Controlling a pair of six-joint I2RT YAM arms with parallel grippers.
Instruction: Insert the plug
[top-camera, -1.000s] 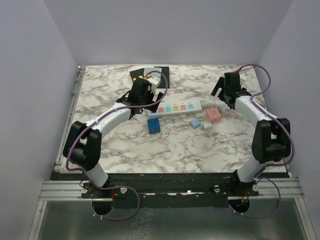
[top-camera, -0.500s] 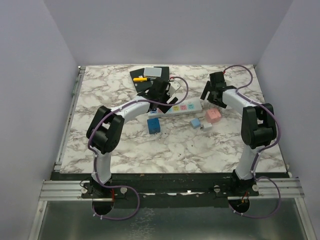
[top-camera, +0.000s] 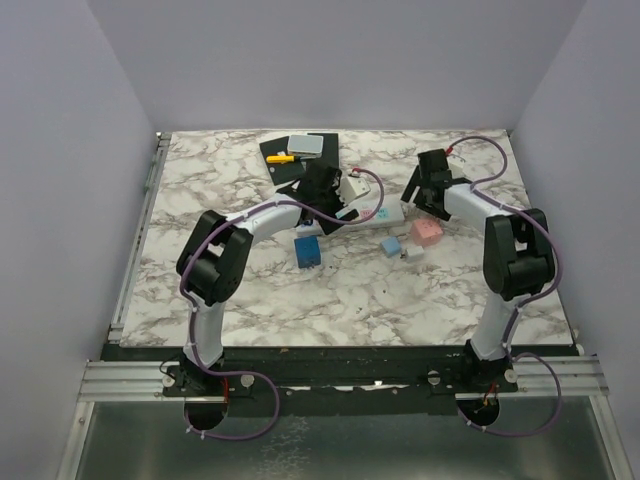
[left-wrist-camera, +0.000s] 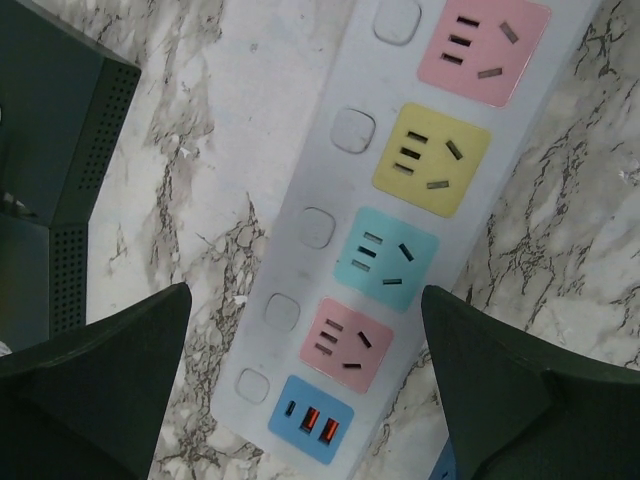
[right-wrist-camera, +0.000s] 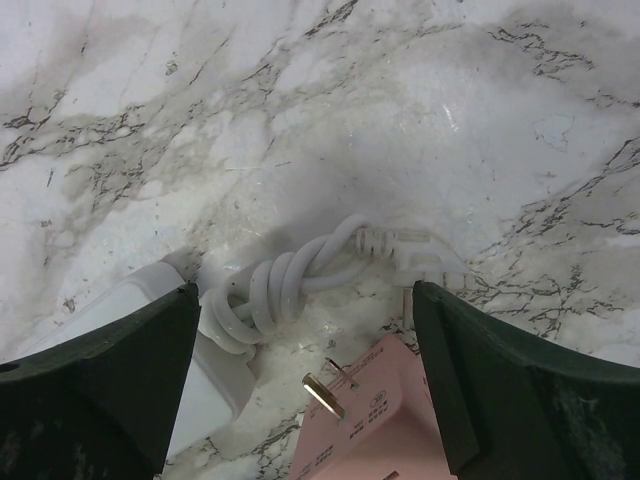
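A white power strip (left-wrist-camera: 330, 250) with pink, yellow and cyan sockets and a blue USB block lies on the marble table; it also shows in the top view (top-camera: 375, 213). My left gripper (left-wrist-camera: 305, 295) hovers over its USB end, open and empty. It shows in the top view (top-camera: 322, 195) too. A pink plug block (right-wrist-camera: 400, 430) lies prongs up beside the strip's coiled white cord (right-wrist-camera: 280, 290). My right gripper (right-wrist-camera: 305, 290) is open and empty just above the cord and pink plug. It sits at the strip's right end in the top view (top-camera: 430, 188).
A blue plug block (top-camera: 308, 250), a light blue one (top-camera: 390, 244) and a small white one (top-camera: 413, 254) lie in front of the strip. Black pads (top-camera: 305, 155) with a yellow item (top-camera: 280, 158) and a grey card (top-camera: 307, 143) lie behind it. A black perforated box (left-wrist-camera: 60, 180) is at the left.
My left arm has swung right from the black pads to above the strip. My right gripper has moved left and down toward the strip's cord end.
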